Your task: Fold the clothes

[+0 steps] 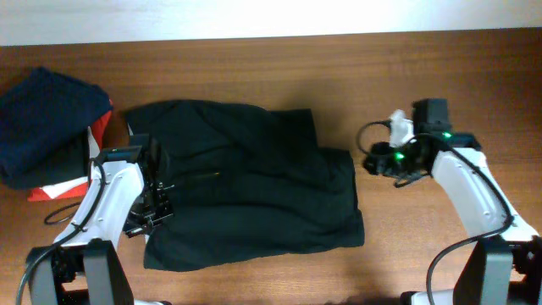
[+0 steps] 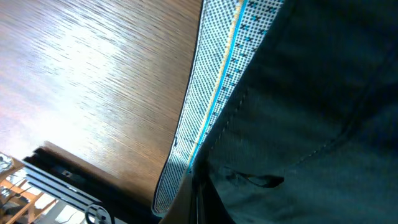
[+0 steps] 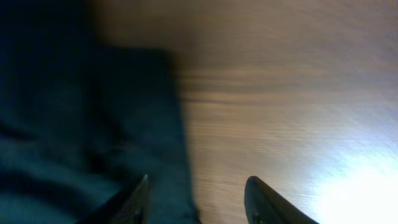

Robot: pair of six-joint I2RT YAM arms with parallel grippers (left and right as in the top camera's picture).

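Observation:
A dark green garment (image 1: 254, 178) lies partly folded in the middle of the wooden table. In the left wrist view its dotted waistband lining with a blue stripe (image 2: 214, 93) shows at its edge. My left gripper (image 1: 152, 210) is at the garment's left edge, and its jaws (image 2: 196, 202) are shut on the fabric there. My right gripper (image 1: 373, 161) is just off the garment's right edge. Its fingers (image 3: 196, 196) are open and straddle that edge (image 3: 124, 143), holding nothing.
A pile of folded clothes sits at the far left, with a navy cloth (image 1: 42, 119) on top of a red and white piece (image 1: 59, 188). Bare wood (image 1: 423, 76) lies behind and to the right of the garment.

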